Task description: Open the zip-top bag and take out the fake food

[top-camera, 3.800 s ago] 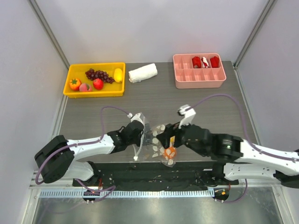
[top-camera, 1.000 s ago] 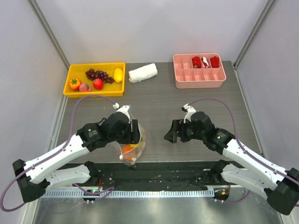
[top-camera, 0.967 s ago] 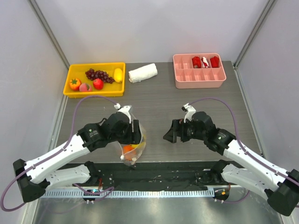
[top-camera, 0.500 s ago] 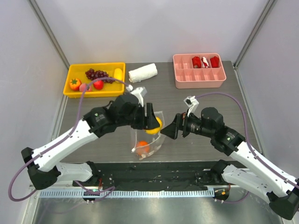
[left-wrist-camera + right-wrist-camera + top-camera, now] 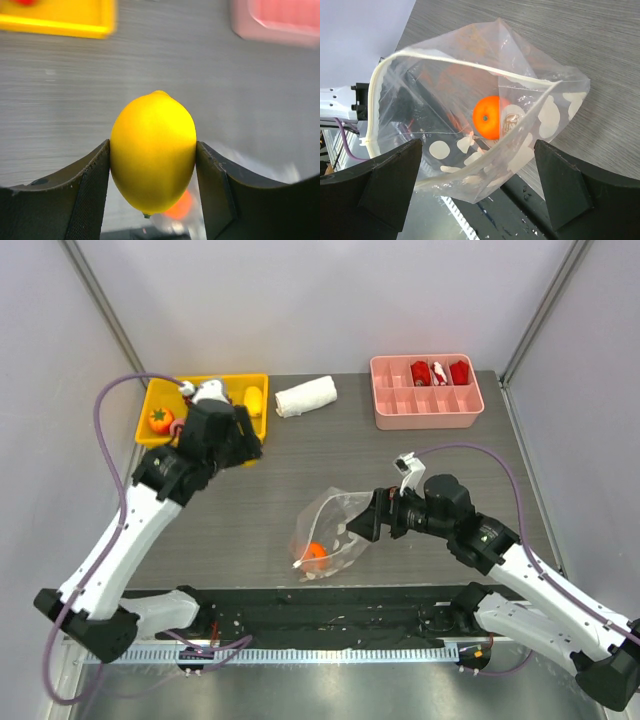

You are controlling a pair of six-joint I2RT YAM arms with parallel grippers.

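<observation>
Grip on the left: clamped a lemon (image 5: 150,160) between both dark fingers (image 5: 85,195) of the left gripper (image 5: 152,145), one pad pressed on each flank, a small nub at the top in the wrist view. Held this fake food in the air, clear of the table (image 5: 400,460), just at the near right corner of the yellow tray (image 5: 252,378) in the top view. Noticed in that tray an orange-red fruit (image 5: 160,418) with a green top and a yellow piece (image 5: 252,400); could not tell the rest, hidden by the arm.

On the right: spread the fingers (image 5: 390,175) of the right gripper (image 5: 477,150) far apart, with nothing pinched. Pointed at the zip-top bag (image 5: 445,85), lying on the table near its front middle, unzipped and with the mouth gaping. Could not tell whether touched the plastic or only stood just beside it. Found inside the bag one orange fruit (image 5: 487,117), resting low against the dotted side, toward the front edge of the table.

Farther back: saw a rolled white cloth (image 5: 306,397) just beside the yellow tray, to its right, and a pink divided tray (image 5: 425,422) at the far right corner, with red items (image 5: 440,372) in its back compartments.
</observation>
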